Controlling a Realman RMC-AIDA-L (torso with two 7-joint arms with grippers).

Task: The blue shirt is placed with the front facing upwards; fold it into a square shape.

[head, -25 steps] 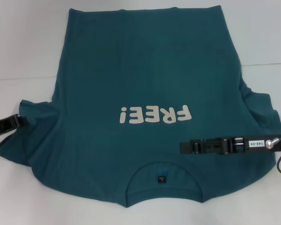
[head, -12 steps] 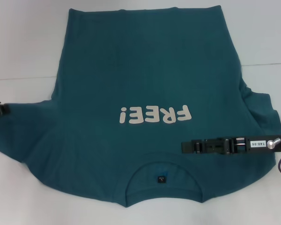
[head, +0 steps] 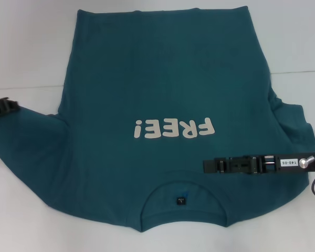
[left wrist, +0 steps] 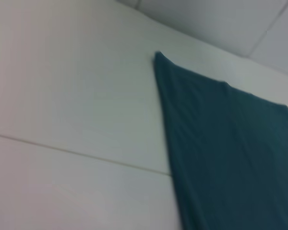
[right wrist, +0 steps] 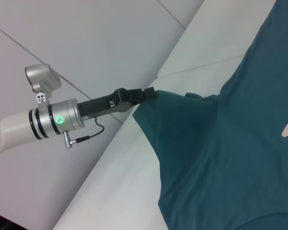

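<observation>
1. The blue shirt (head: pixel 157 131) lies flat across the middle of the white table (head: pixel 26 47), print up, collar at 6 o'clock.
2. The left gripper (head: pixel 11 106), at 9 o'clock, is clenched on the shirt's sleeve tip.
3. The right gripper (head: pixel 206 166) reaches in from 3 o'clock over the shoulder; whether it is released or clenched I cannot tell.

The neck label (head: pixel 181 200) on the blue shirt (head: pixel 163 79) is too small to read. The right gripper (head: pixel 206 166) hovers above the shirt, and its fingers cannot be told apart.
</observation>
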